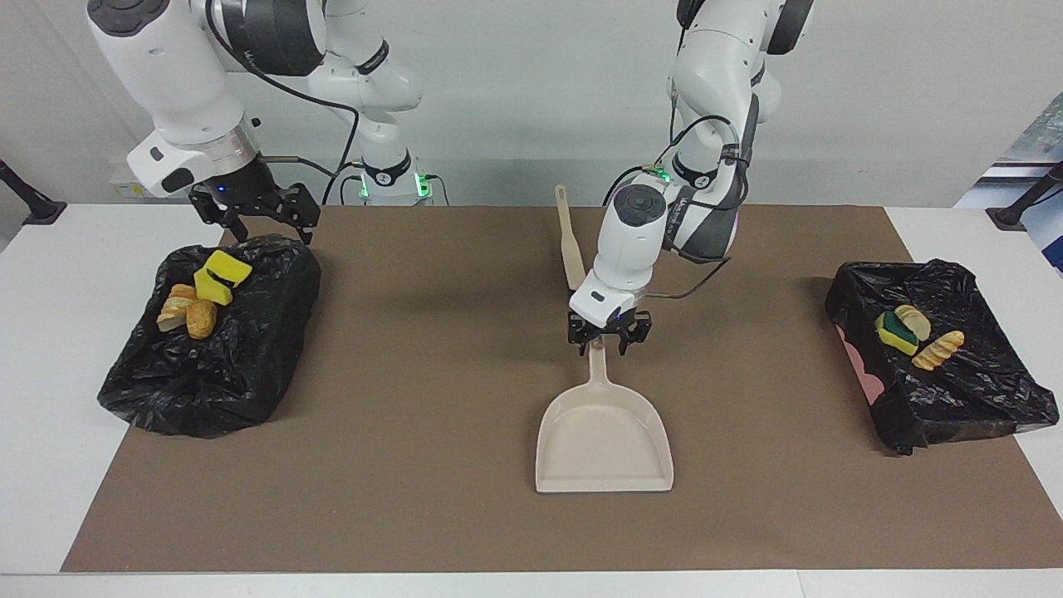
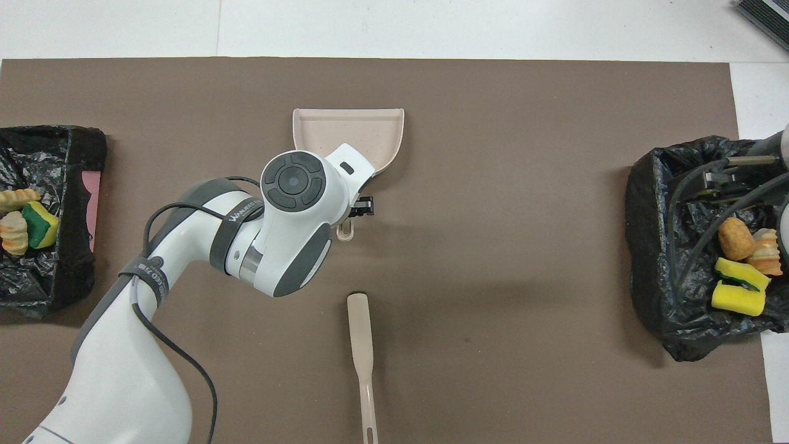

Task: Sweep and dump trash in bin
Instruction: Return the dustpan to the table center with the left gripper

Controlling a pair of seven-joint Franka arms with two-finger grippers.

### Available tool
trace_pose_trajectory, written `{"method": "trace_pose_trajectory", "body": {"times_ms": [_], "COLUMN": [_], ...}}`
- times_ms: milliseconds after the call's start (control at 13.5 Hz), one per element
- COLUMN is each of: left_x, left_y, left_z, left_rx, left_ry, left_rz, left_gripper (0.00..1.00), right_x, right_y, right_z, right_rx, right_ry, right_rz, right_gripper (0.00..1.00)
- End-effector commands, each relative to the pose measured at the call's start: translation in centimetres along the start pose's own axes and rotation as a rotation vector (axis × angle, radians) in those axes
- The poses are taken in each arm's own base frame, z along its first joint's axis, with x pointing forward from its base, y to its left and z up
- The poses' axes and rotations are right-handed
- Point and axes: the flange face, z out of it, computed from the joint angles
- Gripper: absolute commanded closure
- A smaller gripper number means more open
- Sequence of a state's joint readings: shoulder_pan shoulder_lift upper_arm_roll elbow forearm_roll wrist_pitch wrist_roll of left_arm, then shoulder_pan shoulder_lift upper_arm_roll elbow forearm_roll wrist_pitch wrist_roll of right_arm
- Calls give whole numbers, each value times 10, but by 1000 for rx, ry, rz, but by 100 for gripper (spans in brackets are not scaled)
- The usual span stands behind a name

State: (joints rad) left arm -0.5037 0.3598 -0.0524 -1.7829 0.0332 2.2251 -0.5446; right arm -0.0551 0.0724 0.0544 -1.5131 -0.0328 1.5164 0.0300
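The beige dustpan [image 1: 604,440] [image 2: 348,126] lies flat on the middle of the brown mat [image 1: 415,465], its handle pointing toward the robots. My left gripper [image 1: 604,342] [image 2: 360,209] hangs over the handle's end, open, its fingers apart on either side of it. The trash sits in two black-bagged bins. Yellow sponges [image 1: 220,276] [image 2: 738,290] and bread chunks [image 1: 191,314] lie in the bin [image 1: 191,399] at the right arm's end. A sponge [image 1: 897,332] and bread slices [image 1: 938,349] lie in the bin [image 1: 955,407] at the left arm's end. My right gripper [image 1: 256,220] waits open over the first bin's rim.
The beige brush [image 1: 571,249] [image 2: 360,345] with black bristles lies on the mat between the dustpan and the robots, its handle toward them. White tabletop borders the mat on every side but the robots' side.
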Motion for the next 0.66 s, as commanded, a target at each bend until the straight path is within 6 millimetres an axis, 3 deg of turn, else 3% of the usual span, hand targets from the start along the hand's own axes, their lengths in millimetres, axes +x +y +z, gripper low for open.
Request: {"method": "trace_pose_trajectory", "body": {"times_ms": [0, 443, 591], "left_x": [-10, -19, -18], "left_y": [-43, -174, -202], "left_z": [-47, -180, -224], "left_rx": [35, 45, 44], "left_ry": [-43, -36, -47], "left_rz": [8, 160, 197], "left_gripper": [0, 0, 0], "right_x": [1, 1, 1], "right_y": [2, 2, 2], "right_z": [-3, -3, -3], "right_rx": [22, 22, 22], "right_ry": [1, 1, 1], "right_rz": [-12, -12, -12], "right_gripper": [0, 0, 0]}}
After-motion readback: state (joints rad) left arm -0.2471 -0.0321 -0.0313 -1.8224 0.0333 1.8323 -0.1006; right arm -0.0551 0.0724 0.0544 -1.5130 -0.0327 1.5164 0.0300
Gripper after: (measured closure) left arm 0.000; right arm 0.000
